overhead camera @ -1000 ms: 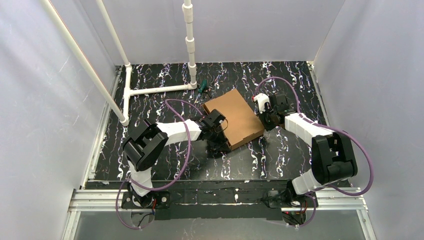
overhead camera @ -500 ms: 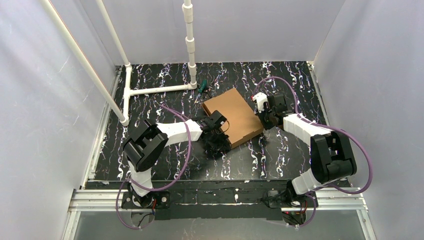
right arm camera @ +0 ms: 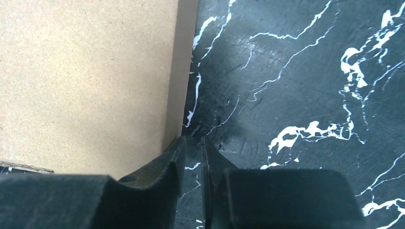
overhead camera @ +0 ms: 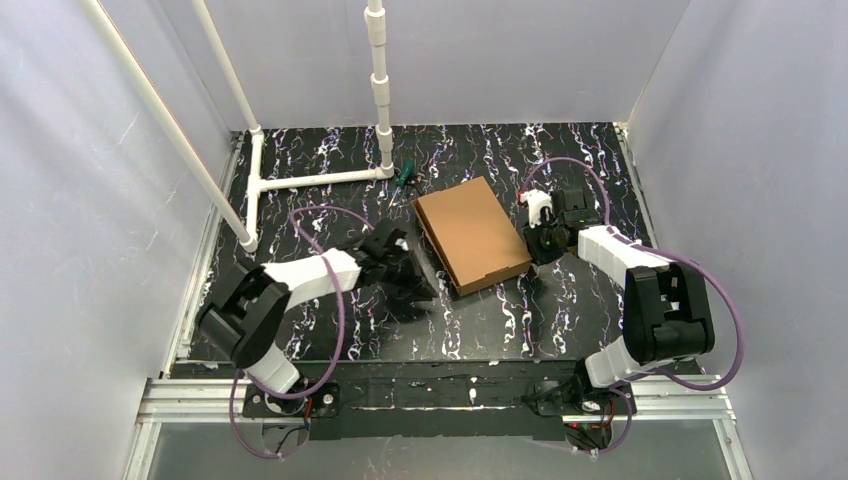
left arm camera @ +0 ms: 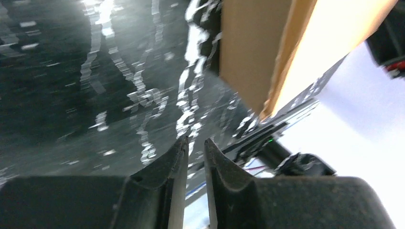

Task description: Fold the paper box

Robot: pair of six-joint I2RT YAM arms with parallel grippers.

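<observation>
paper box (overhead camera: 472,233) lies closed and flat on the black marbled desk (overhead camera: 320,160), about mid-width and a bit toward the far edge, turned at an angle so one corner points to the far-left and its long sides run diagonally. plain brown lid up, no flaps sticking out in the top view. left claw (overhead camera: 420,292) sits low over the desk to the near-left of the box, not touching it, with a strip of bare desk between them. in the left wrist view the left claw (left arm camera: 195,141) has its fingers spread just a crack with nothing between them; that view is blurred, and the box (left arm camera: 248,47) shows ahead at upper right with its side wall and lighter top face. right claw (overhead camera: 541,252) is down at the box's right side near its near-right corner. in the right wrist view the right claw (right arm camera: 192,140) is also spread only a slit, pinching nothing, tips down at the desk just beside the side wall of the box (right arm camera: 86,76); can't tell if the one fingertip (right arm camera: 177,143) closest to it actually touches the cardboard. white pipe frame (overhead camera: 310,180) stands at the far-left corner of the desk, and a small green item (overhead camera: 404,176) lies near the far edge just beyond the box.
</observation>
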